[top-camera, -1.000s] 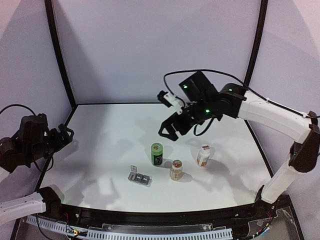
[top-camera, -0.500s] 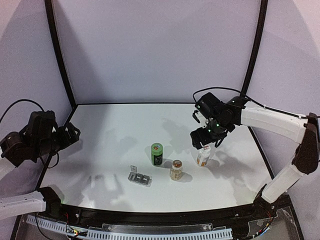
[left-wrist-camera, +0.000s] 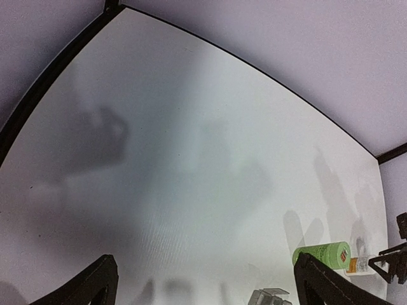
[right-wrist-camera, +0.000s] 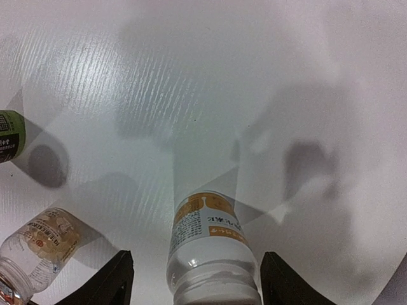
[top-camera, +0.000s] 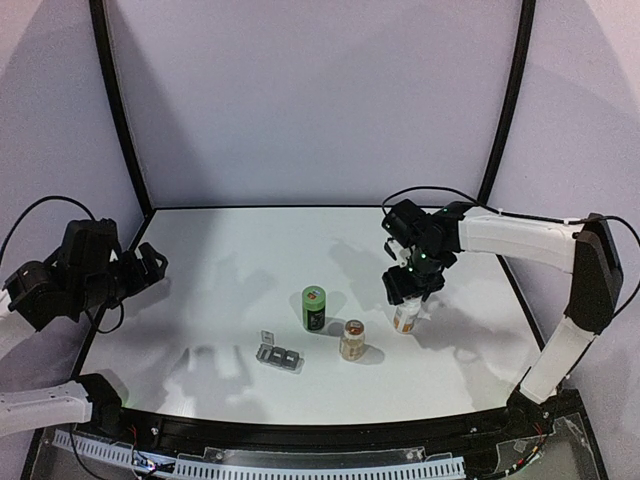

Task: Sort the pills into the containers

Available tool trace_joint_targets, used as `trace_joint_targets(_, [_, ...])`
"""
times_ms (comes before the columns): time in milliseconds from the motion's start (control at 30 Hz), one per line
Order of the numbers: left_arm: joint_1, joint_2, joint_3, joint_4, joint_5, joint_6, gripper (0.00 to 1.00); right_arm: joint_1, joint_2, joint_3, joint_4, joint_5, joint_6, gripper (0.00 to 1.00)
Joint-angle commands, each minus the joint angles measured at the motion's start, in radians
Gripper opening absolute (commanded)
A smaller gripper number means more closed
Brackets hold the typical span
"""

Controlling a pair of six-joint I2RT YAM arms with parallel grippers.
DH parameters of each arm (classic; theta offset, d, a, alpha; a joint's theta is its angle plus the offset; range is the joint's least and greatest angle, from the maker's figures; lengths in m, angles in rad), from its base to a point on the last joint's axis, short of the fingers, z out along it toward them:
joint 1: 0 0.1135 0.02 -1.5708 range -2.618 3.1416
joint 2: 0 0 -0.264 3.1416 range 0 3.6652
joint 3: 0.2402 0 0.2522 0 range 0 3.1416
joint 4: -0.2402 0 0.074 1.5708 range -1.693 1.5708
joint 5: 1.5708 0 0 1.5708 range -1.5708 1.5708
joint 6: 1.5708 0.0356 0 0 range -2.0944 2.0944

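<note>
The containers, a small grey pill box [top-camera: 279, 356] with three compartments, lie front of centre; its left lid stands up, and its top edge shows in the left wrist view [left-wrist-camera: 270, 297]. A white bottle [top-camera: 405, 321] with an orange label stands to the right. My right gripper [top-camera: 407, 298] hangs over it, one finger on each side of the bottle's shoulder [right-wrist-camera: 210, 248], with a gap on both sides. The right gripper [right-wrist-camera: 198, 283] is open. My left gripper [top-camera: 150, 265] hovers open at the table's left side, empty [left-wrist-camera: 206, 289]. No loose pills show.
A green bottle [top-camera: 314, 308] stands at the centre, also in the left wrist view [left-wrist-camera: 321, 254]. A clear lidded bottle [top-camera: 352, 340] with a yellowish label stands between it and the white one [right-wrist-camera: 38, 244]. Black frame posts rise at the back corners.
My right arm swung from above the table's middle to the right and came down over the white bottle, its jaws narrowing. The left arm shifted slightly to the right.
</note>
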Motion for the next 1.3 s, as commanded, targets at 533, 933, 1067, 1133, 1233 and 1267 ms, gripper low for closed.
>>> trace_joint_targets(533, [0.003,0.003,-0.014,0.021,0.038,-0.001,0.99,-0.001,0.025,-0.025,-0.03,-0.014,0.027,0.67])
trace_joint_targets(933, [0.002,0.002,-0.015,0.041,0.051,0.024,0.99,-0.001,0.017,-0.014,-0.061,0.002,0.041,0.3])
trace_joint_targets(1067, [0.002,-0.006,-0.029,0.111,0.104,0.082,0.99,-0.001,-0.017,0.004,-0.091,-0.015,0.069,0.25])
trace_joint_targets(1133, [0.002,-0.002,-0.046,0.199,0.197,0.123,0.99,-0.002,-0.046,0.026,-0.125,-0.03,0.091,0.24])
trace_joint_targets(1233, [0.002,0.046,-0.061,0.335,0.435,0.206,0.99,-0.001,-0.104,0.068,-0.174,-0.075,0.117,0.2])
trace_joint_targets(1267, [0.002,0.064,-0.058,0.398,0.504,0.221,0.99,-0.001,-0.128,0.09,-0.192,-0.102,0.123,0.2])
